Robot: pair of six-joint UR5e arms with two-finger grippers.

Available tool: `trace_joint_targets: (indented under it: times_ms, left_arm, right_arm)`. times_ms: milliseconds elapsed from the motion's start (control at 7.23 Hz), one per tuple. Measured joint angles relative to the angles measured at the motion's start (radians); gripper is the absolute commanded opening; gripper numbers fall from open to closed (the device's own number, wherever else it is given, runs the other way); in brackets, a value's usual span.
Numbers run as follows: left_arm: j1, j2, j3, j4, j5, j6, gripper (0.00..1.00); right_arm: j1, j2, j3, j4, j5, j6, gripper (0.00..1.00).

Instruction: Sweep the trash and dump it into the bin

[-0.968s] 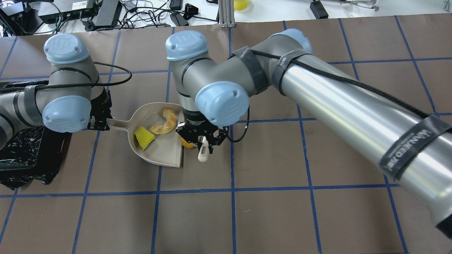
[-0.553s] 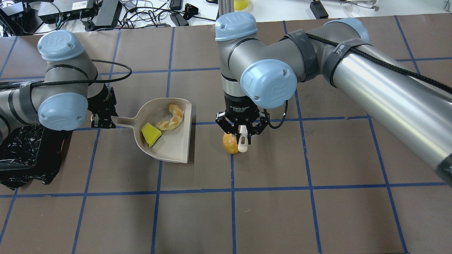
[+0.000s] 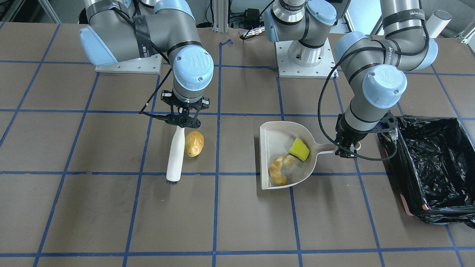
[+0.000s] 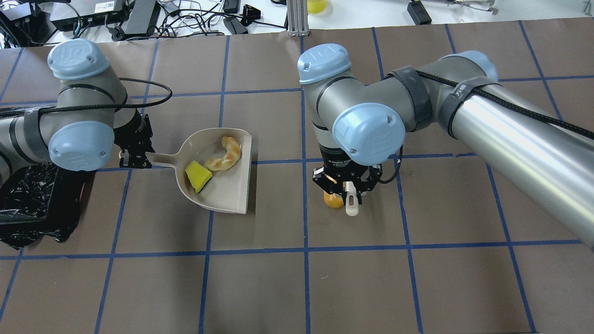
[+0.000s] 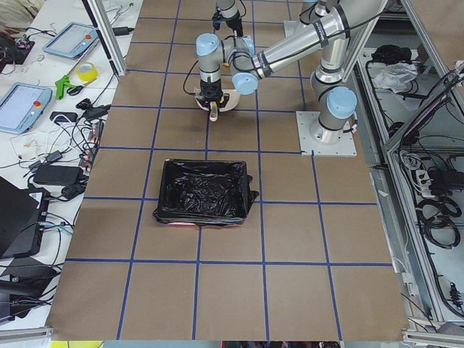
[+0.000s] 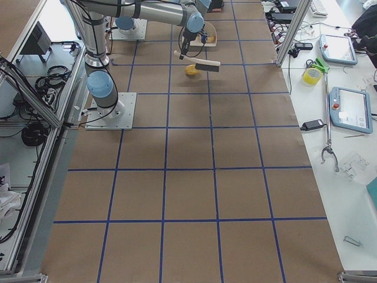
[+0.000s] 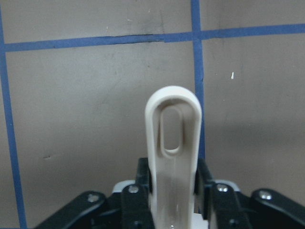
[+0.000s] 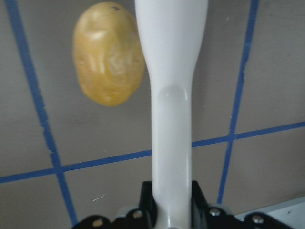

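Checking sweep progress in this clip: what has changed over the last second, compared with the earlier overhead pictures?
The right gripper, shut on the brush, swung away from the dustpan toward the robot's right, and the potato travelled with it, ending farther from the dustpan. The dustpan shifted slightly. Unchanged: left gripper on the dustpan handle, croissant and wedge inside, bin.

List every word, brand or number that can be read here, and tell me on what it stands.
"WANUEED": black strap on the left arm.
"UR": logo on the blue joint cap.
White print on the right pincer: too blurred to read.
Labels on the boxes behind the table: too small to read.
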Motion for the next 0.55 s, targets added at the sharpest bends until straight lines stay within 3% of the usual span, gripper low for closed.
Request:
trace_joint_targets:
  times_ms: [277,553]
  left_arm:
    - [0.001,-0.004,-0.004,0.0,-0.002,-0.004,0.0]
    - [0.001,-0.02,-0.008,0.009,0.001,-0.014,0.0]
  right_arm:
    - [-0.022,-0.041,0.077,-0.001,-0.038,0.028,0.11]
    - [-0.019,-0.053,0.169,-0.071,0.064,0.064,0.11]
